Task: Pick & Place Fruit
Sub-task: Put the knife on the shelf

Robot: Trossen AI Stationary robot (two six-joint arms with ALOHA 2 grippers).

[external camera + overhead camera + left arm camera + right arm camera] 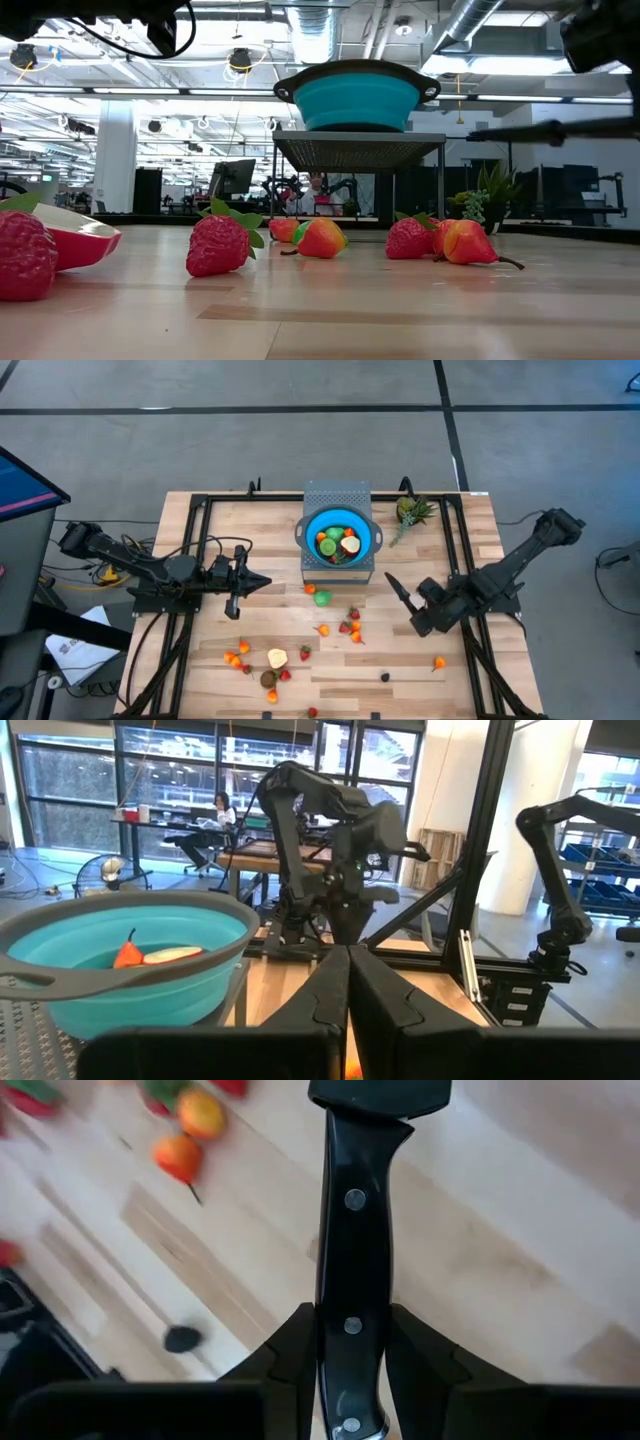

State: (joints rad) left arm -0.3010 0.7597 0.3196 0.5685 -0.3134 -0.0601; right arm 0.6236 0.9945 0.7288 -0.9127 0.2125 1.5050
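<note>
A few fruit lie in the blue bowl (338, 538) at upper centre, most fruit (350, 627) scattered below — left gripper (262, 584) pressed together empty, right gripper (422, 615) pinching a black-handled knife (354, 1270).

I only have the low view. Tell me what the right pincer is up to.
Observer: The right pincer is closed on a black tool with a riveted handle, held over the table.
Operator: Now report the left one.
Observer: The left pincer is shut, hovering to the left of the bowl.
Operator: Tell me what is inside that bowl.
Observer: It already holds several pieces of fruit, green, orange and pale yellow among them.
</note>
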